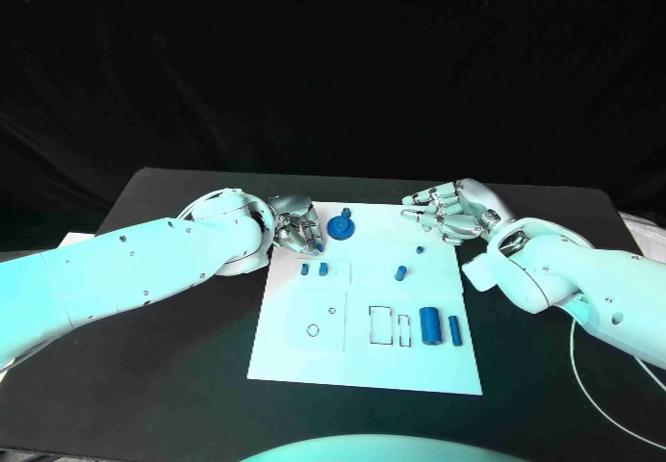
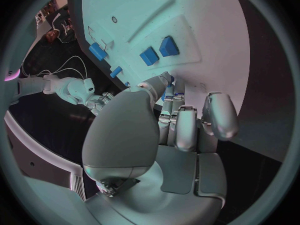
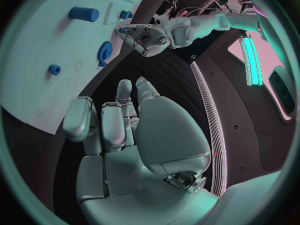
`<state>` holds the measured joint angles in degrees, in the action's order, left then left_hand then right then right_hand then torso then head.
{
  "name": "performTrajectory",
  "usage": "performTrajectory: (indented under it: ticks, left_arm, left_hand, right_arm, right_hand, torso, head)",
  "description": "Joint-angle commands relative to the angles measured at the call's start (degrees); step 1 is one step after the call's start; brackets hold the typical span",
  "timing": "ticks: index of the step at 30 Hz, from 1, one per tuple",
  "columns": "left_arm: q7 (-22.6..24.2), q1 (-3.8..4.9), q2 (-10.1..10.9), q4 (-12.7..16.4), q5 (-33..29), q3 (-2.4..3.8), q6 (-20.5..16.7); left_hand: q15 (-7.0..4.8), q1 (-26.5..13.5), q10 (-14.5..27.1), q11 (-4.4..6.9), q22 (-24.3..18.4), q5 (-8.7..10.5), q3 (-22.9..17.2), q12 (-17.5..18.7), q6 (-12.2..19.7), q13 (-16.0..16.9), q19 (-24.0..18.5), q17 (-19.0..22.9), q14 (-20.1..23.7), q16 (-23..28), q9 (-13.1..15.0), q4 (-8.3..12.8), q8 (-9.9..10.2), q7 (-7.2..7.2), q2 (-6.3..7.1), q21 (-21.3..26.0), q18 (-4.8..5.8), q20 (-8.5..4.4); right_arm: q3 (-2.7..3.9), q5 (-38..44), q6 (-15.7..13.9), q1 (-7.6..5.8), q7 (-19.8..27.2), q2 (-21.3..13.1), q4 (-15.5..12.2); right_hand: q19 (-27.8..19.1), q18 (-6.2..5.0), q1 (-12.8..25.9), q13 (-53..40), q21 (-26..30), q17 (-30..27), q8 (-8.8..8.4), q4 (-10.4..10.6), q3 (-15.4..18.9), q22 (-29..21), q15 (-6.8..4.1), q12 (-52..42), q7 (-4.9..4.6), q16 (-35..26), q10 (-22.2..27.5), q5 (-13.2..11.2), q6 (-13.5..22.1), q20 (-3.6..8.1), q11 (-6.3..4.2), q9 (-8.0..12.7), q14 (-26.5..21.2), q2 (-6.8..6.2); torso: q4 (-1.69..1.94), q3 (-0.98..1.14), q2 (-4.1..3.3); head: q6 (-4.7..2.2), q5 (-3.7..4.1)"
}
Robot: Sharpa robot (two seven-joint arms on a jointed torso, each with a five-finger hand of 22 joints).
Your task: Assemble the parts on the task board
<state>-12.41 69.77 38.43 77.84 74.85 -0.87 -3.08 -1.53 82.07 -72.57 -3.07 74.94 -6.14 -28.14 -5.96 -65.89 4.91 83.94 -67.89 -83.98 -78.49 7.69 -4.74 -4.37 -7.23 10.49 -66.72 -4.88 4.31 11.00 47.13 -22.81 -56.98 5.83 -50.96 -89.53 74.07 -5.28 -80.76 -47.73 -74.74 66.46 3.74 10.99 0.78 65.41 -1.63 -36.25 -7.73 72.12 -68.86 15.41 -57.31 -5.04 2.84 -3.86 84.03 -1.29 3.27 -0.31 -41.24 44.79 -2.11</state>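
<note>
The white task board [image 1: 368, 327] lies in the middle of the black table. A blue gear [image 1: 343, 229] sits near its far edge. My left hand [image 1: 294, 226] is just left of the gear with its fingers curled in. Between its fingertips [image 2: 165, 80] a bit of blue shows, and I cannot tell whether it is pinched. My right hand [image 1: 447, 212] hovers at the board's far right corner, fingers curled in with nothing in them. Two small blue blocks [image 1: 314, 269], a short blue peg [image 1: 401, 271], a blue cylinder [image 1: 432, 325] and a blue bar [image 1: 454, 330] rest on the board.
Outlined slots [image 1: 380, 324] and small round holes [image 1: 314, 329] mark the board's near half. Black table [image 1: 166, 346] runs on both sides of the board. A white cable [image 1: 590, 371] trails along my right arm. The right wrist view shows my left hand [image 3: 147, 37] beside the gear [image 3: 105, 50].
</note>
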Motion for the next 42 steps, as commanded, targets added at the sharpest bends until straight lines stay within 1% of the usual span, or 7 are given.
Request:
performTrajectory:
  ticks: [1,12,17,24,29,36,42]
  left_arm:
    - [-0.2,-0.02,-0.3,-0.1,0.2,-0.02,1.2]
    - [-2.7,-0.03,-0.6,-0.5,0.2,-0.02,2.5]
    - [-3.5,-0.03,-0.6,-0.5,0.2,-0.03,2.8]
    - [-3.7,-0.03,-0.6,-0.5,0.2,-0.03,2.8]
    - [-3.9,-0.03,-0.7,-0.5,0.1,-0.03,2.7]
    - [-4.4,-0.03,-0.4,-0.5,0.1,-0.02,2.4]
    - [-1.4,0.01,0.8,-0.4,-2.2,-0.02,-0.6]
  left_hand:
    - [0.10,-0.6,-0.4,-0.15,3.0,0.31,0.2,0.3,-0.5,0.1,0.8,0.0,-2.0,0.2,0.0,0.1,0.1,0.06,0.06,0.4,0.30,-0.02]
    - [0.16,-1.5,-0.2,-0.27,2.8,0.51,0.5,0.7,-0.2,0.0,0.6,0.4,-1.8,0.3,-0.2,0.0,0.4,-0.07,0.34,0.8,0.22,0.02]
    - [0.74,-2.0,1.0,-1.06,2.7,0.53,0.9,1.6,1.6,-0.1,0.3,1.0,-1.5,0.7,-0.8,0.1,0.9,-1.11,1.13,1.4,0.21,0.37]
    - [0.97,-2.1,1.2,-1.32,2.7,0.53,0.9,1.7,2.3,-0.1,0.2,1.2,-1.4,0.7,-1.1,0.2,0.9,-1.42,1.30,1.4,0.23,0.57]
    - [1.19,-2.4,0.8,-1.53,2.8,0.52,1.3,1.5,6.1,0.2,0.2,1.3,-1.3,0.6,-2.4,0.2,0.9,-1.77,1.69,1.3,0.22,0.87]
    - [1.31,-2.6,1.0,-1.69,2.8,0.56,1.9,1.6,7.7,0.3,0.2,1.4,-1.3,0.6,-3.1,0.1,0.9,-2.04,1.93,1.4,0.19,1.02]
    - [1.34,-1.2,1.8,-1.68,1.6,0.40,1.0,2.0,6.6,0.3,-0.6,2.5,-0.9,1.1,-3.2,0.8,0.1,-1.80,0.95,4.2,-0.34,1.12]
  right_arm:
    - [0.00,0.2,0.9,0.04,0.1,0.1,-0.1]
    - [0.00,0.0,1.2,0.04,0.2,0.0,-0.1]
    - [0.00,0.0,1.1,0.04,0.3,-0.1,-0.1]
    - [0.00,0.0,1.1,0.04,0.4,-0.1,-0.1]
    - [0.00,0.0,1.1,0.04,0.4,-0.1,-0.1]
    - [0.00,0.3,1.0,0.05,-0.1,-0.2,0.1]
    - [0.00,3.9,1.9,0.05,-2.2,-1.0,0.2]
  right_hand:
    - [-0.4,-0.35,0.2,0.1,0.2,0.0,0.19,0.3,0.0,-0.1,0.24,0.3,-0.31,-0.2,-0.1,-0.3,0.2,0.11,0.01,-0.1,1.2,0.13]
    - [-0.4,-0.35,0.2,0.1,0.2,0.0,0.19,0.3,0.0,-0.1,0.24,0.3,-0.31,-0.2,-0.1,-0.3,0.2,0.11,0.01,-0.1,1.2,0.13]
    - [-0.4,-0.35,0.2,0.1,0.2,0.0,0.19,0.3,0.0,-0.1,0.24,0.3,-0.31,-0.2,-0.1,-0.3,0.2,0.11,0.01,-0.1,1.2,0.13]
    - [-0.4,-0.35,0.2,0.1,0.2,0.0,0.19,0.3,0.0,-0.1,0.24,0.3,-0.31,-0.2,-0.1,-0.3,0.2,0.11,0.01,-0.1,1.2,0.13]
    - [-0.4,-0.33,0.1,0.0,0.2,0.0,0.19,0.3,0.0,0.0,0.23,0.1,-0.30,-0.3,-0.1,-0.3,0.2,0.12,0.00,-0.1,1.2,0.26]
    - [-0.6,-0.42,0.1,0.5,0.5,-0.4,0.19,0.2,0.0,-0.4,0.23,0.7,-0.30,-0.6,0.1,-0.3,0.2,0.12,-0.01,-0.1,1.2,0.25]
    - [-1.4,-0.77,-3.5,8.0,1.9,-10.1,0.51,-1.1,-3.1,-2.1,0.54,10.0,-0.72,-9.9,6.9,-1.8,-1.0,-0.01,0.53,-0.1,-1.9,0.68]
  torso:
    - [0.02,0.01,-0.02]
    - [-0.01,0.01,0.00]
    - [0.04,0.00,0.05]
    - [0.01,-0.01,0.01]
    - [0.01,-0.01,0.02]
    - [0.03,-0.02,0.02]
    - [0.20,-0.06,0.37]
  head:
    - [0.13,0.15]
    - [0.25,0.14]
    - [0.38,0.12]
    - [0.41,0.15]
    - [0.38,0.17]
    - [0.35,0.27]
    - [-0.13,0.94]
